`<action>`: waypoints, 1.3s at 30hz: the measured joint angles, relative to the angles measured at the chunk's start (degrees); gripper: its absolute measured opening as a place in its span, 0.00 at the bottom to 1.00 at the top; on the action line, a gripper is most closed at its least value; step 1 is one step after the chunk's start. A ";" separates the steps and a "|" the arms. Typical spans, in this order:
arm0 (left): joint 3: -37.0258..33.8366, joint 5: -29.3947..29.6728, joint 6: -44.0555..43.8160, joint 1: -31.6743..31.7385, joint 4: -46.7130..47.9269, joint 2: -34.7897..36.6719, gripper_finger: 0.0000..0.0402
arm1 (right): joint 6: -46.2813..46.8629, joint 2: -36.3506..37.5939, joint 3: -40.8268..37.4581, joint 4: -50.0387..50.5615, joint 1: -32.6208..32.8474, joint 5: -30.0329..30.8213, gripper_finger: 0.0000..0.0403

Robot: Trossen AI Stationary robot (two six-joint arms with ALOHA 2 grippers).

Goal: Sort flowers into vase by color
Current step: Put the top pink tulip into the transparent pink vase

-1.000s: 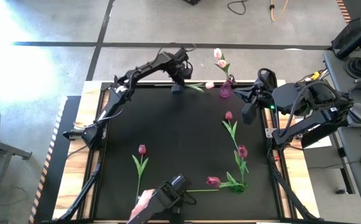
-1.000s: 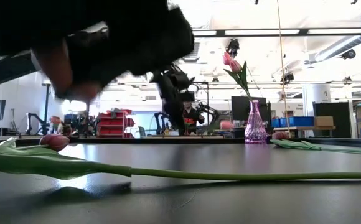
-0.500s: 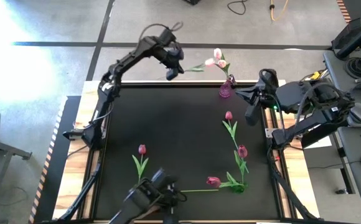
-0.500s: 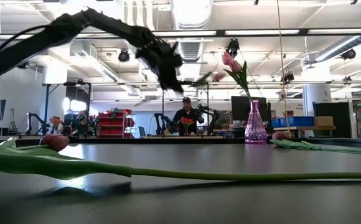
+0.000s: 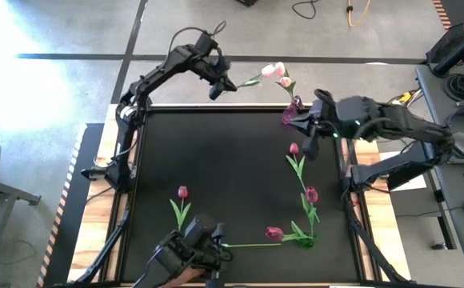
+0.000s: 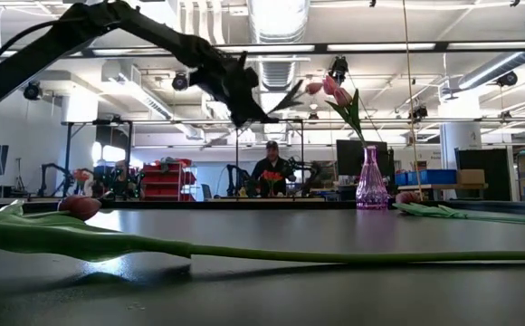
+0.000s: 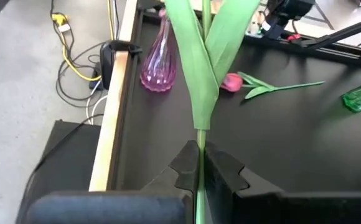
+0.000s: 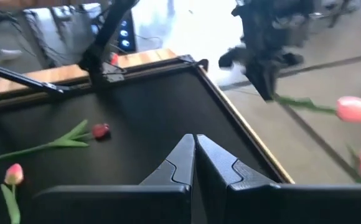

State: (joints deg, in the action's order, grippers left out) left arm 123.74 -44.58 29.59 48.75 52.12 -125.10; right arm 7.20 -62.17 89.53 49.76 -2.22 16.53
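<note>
The left gripper (image 5: 215,83) is pinching a pale pink tulip (image 5: 269,71) by its stem, holding it high and nearly level so the head nears the pink vase (image 5: 290,114) at the mat's far edge. The right gripper (image 5: 308,148), shut on nothing, is hovering high above the table; maroon tulips (image 5: 311,194) are lying on the mat.

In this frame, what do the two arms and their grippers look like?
Both arms are matte black, jointed, with black cables looping along the links. The left gripper and right gripper each have two flat, angular black fingers. A small green light glows on the right arm.
</note>
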 joint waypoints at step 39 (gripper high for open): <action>-41.79 9.62 -42.36 -12.63 -69.81 33.58 0.00 | 11.01 -18.18 -0.71 -41.26 -26.18 -25.61 0.43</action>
State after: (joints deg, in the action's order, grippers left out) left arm 81.95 -34.96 -12.78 36.12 -17.68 -91.53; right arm 18.22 -80.35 88.83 8.49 -28.40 -9.09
